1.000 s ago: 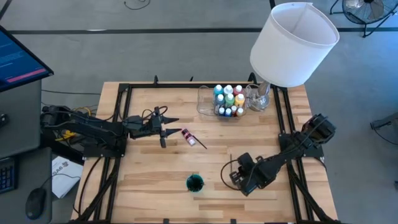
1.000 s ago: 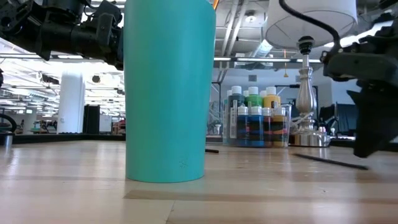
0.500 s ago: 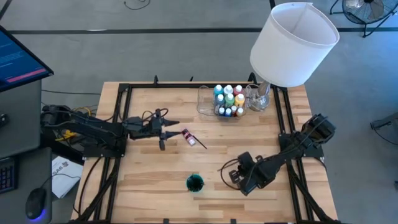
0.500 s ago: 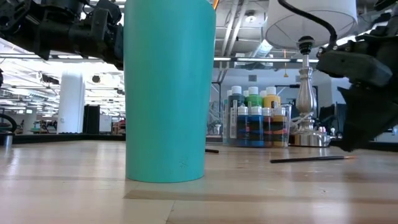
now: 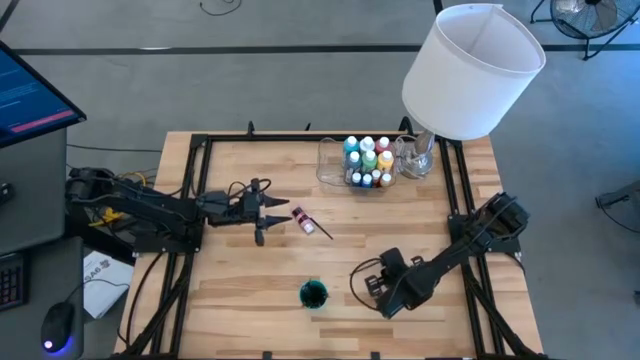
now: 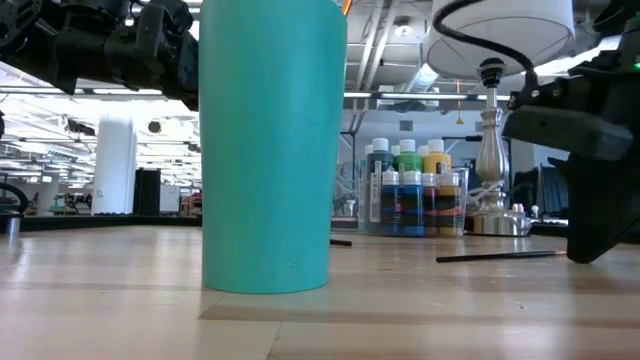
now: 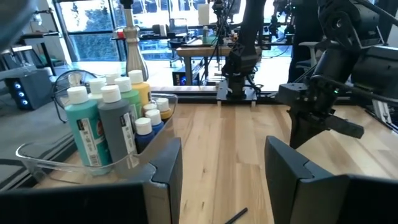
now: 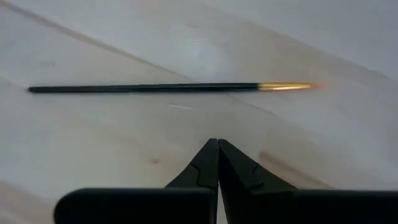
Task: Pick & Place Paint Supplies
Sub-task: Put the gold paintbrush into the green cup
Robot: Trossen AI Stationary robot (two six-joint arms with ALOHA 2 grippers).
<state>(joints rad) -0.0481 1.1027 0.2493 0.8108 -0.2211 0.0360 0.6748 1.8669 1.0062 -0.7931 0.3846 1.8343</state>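
The teal cylindrical cup [image 5: 313, 294] stands at the near edge of the light wooden table [image 5: 230, 300] and serves as the reference.

Right gripper [image 8: 217, 146] — fingers pressed together, holding nothing — sits low over the table to the cup's right. Just beyond its tips lies a thin dark-handled brush with a gold ferrule [image 8: 168, 88], flat on the wood, not touched.

Left gripper [image 5: 268, 212] hovers beyond the cup toward the left side, fingers [image 7: 163, 180] spread (nothing between them). A small pink paint bottle [image 5: 303, 218] lies just beside its tips.

The clear plastic tray [image 5: 332, 172] of white-capped paint bottles [image 5: 367, 160] stands at the far edge, beyond the cup, beside the white-shaded lamp [image 5: 470, 70].
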